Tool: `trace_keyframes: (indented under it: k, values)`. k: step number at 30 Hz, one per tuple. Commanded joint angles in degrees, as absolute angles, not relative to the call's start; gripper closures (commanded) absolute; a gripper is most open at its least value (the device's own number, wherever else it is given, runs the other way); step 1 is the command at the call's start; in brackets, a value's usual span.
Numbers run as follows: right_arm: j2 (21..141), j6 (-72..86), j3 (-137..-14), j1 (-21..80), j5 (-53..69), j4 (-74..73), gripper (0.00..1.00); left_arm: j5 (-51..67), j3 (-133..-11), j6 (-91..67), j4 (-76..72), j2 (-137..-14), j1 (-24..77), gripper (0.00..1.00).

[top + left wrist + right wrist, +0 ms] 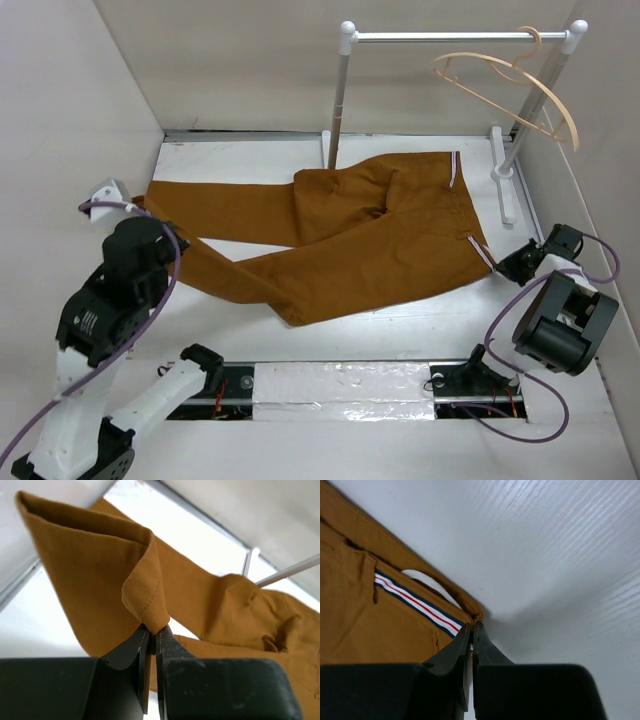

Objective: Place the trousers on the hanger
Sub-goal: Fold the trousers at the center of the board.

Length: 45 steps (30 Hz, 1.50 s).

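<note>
Left gripper (150,629) pinches a cuff of rust-brown trousers (380,230); right gripper (471,626) seemingly clamps their striped waistband.

A white desk (400,330) with a faint grain fills the middle of the top view. It is boxed in by plain off-white panels: a back wall (250,60) across the top, a left wall (60,110) down the left edge and a right wall (612,130) at the right edge. At the upper right a rail stand (455,36) of white posts and a metal bar stands on the desk's far side, and crinkled silvery tape (345,392) covers a dark slot at bottom centre, under soft, even light.
</note>
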<state>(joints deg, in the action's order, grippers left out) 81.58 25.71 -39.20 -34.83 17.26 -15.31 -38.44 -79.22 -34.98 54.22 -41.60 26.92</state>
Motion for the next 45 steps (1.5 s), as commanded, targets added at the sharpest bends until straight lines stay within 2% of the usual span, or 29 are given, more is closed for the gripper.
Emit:
trace_keyframes:
  k: [1, 5, 10, 14, 19, 24, 27, 33, 39, 45]
  values:
    - [76.7, 28.6, -38.7, -33.9, 19.0, -12.6, 1.0, -37.4, -82.8, -39.5, 54.3, -43.6, 27.1, 1.0]
    - [69.2, 28.7, -36.8, -33.9, 17.1, -15.2, 1.0, -39.2, -88.2, -42.4, 57.2, -45.4, 27.1, 1.0]
    - [67.3, 28.8, -35.5, -33.9, 15.7, -16.4, 0.97, -37.1, -86.4, -41.9, 55.1, -40.6, 27.1, 1.0]
    - [64.8, 29.4, -35.3, -33.9, 14.2, -19.5, 1.0, -37.9, -85.9, -40.7, 56.2, -38.1, 27.1, 1.0]
    - [58.0, 31.0, -36.6, -34.5, 9.9, -27.8, 1.0, -43.1, -87.4, -36.5, 54.6, -36.6, 27.1, 1.0]
    - [53.4, 29.8, -49.5, -34.5, -2.7, -40.1, 1.0, -45.4, -88.6, -29.1, 46.0, -35.7, 27.1, 1.0]
    - [53.9, 28.6, -58.5, -34.5, -10.0, -45.8, 1.0, -47.9, -89.1, -30.4, 44.1, -36.2, 28.8, 1.0]
    - [53.7, 30.7, -62.9, -32.9, -20.3, -57.0, 1.0, -47.0, -89.0, -32.2, 40.5, -37.3, 29.4, 1.0]
    - [52.2, 31.9, -71.2, -29.9, -27.9, -64.2, 1.0, -52.8, -81.7, -32.2, 39.2, -32.8, 30.8, 1.0]
    - [55.5, 28.0, -70.0, -29.4, -24.5, -55.9, 1.0, -55.9, -69.3, -33.7, 37.5, -30.7, 30.8, 1.0]
